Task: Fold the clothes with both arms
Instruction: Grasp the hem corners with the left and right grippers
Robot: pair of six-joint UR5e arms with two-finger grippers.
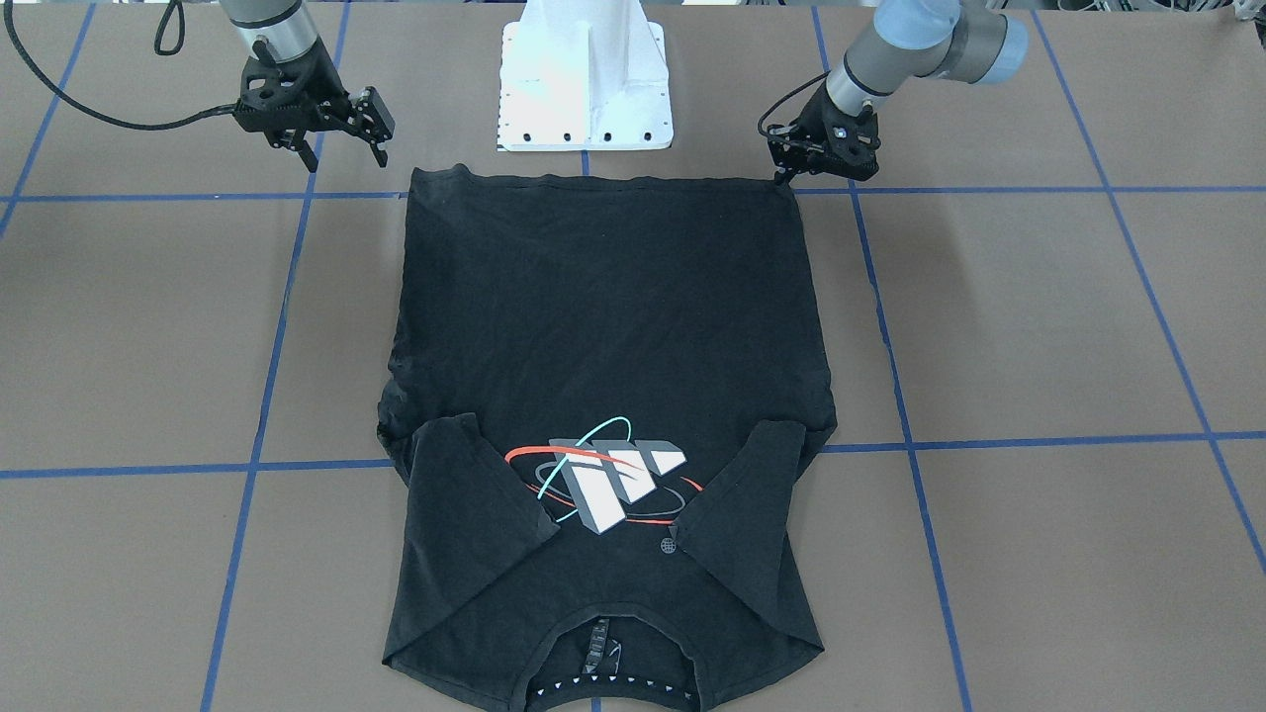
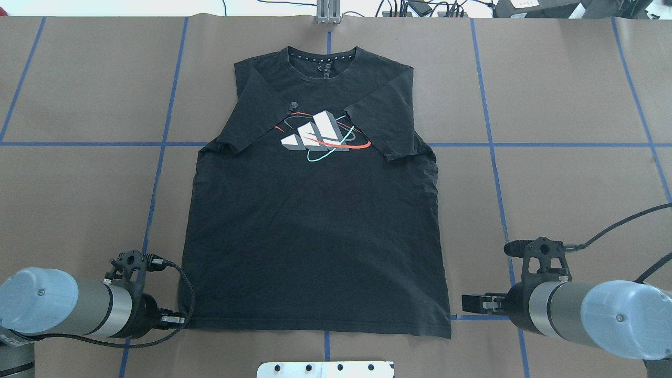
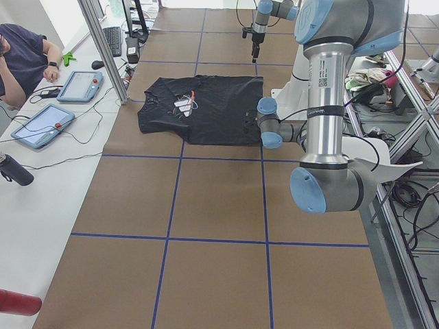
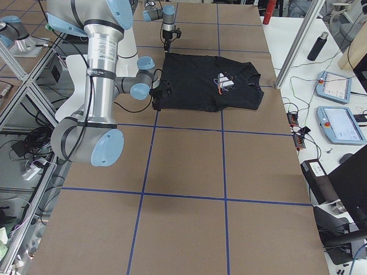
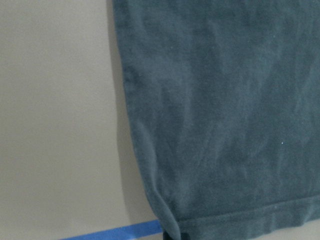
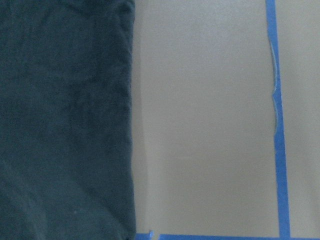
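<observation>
Seen from overhead, the black T-shirt [image 2: 315, 236] lies flat and face up in the middle of the brown table [image 2: 567, 105]. Its collar [image 2: 321, 58] is at 12 o'clock, away from the robot, and its hem at 6 o'clock, near the white pedestal base [image 1: 586, 99]. Both short sleeves are folded in over the chest, the one at 10 o'clock [image 2: 252, 118] and the one at 2 o'clock [image 2: 380, 123]. They flank the white-grey logo [image 2: 317, 137] with its red and teal rings, and each covers a little of its edge. The left gripper [image 2: 176, 319] is down at the hem corner at 7 o'clock, touching or just beside the cloth. The left wrist view shows that corner slightly curled at the bottom of the frame, above a blue tape line [image 5: 115, 232]. Its fingers look close together from the front, but I cannot tell whether they pinch the fabric. The right gripper [image 1: 346, 158] hangs off the opposite hem corner at 5 o'clock, beside the shirt and not touching it, its two fingers spread apart with nothing between them. The right wrist view shows the shirt's side edge, with bare table beside it. In the left side view a seated person [image 3: 24, 55] rests at the bench across the table, near two tablets.
</observation>
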